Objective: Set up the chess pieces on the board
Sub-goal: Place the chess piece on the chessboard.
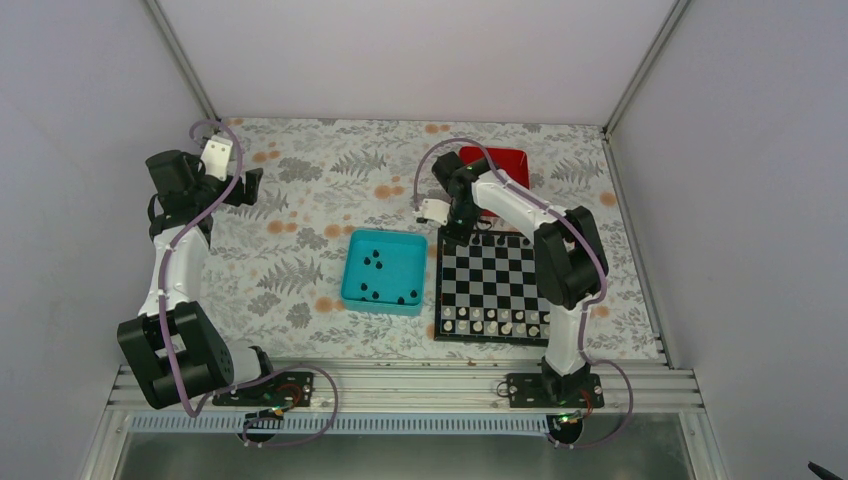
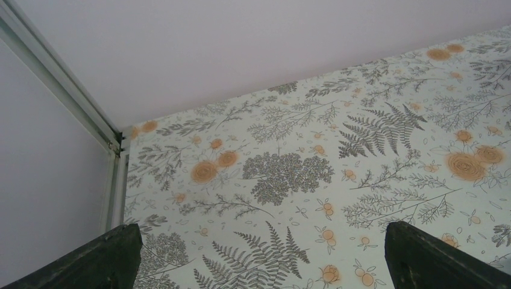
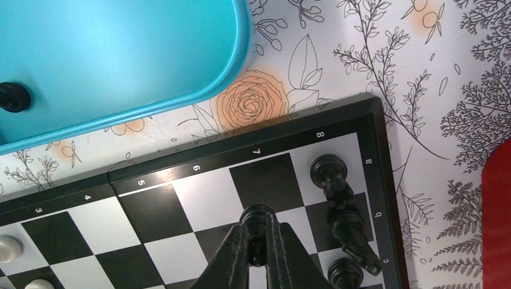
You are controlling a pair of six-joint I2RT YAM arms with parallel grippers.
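The board [image 1: 500,275] lies right of centre, with pale pieces along its near rows. My right gripper [image 1: 455,232] hangs over its far left corner. In the right wrist view this gripper [image 3: 259,232] is shut on a black pawn [image 3: 258,217] over the board [image 3: 199,192], near row 7. Three black pieces [image 3: 328,170] stand in the end row beside it. More black pieces [image 1: 375,262] lie in the teal tray [image 1: 348,270]. My left gripper [image 1: 250,185] is open and empty at the far left, with fingers [image 2: 108,259] wide apart over bare cloth.
A red tray [image 1: 500,160] sits behind the board, partly hidden by the right arm; its edge shows in the right wrist view [image 3: 497,211]. The teal tray [image 3: 120,54] lies close to the board's corner. White walls and metal posts [image 2: 114,144] bound the table.
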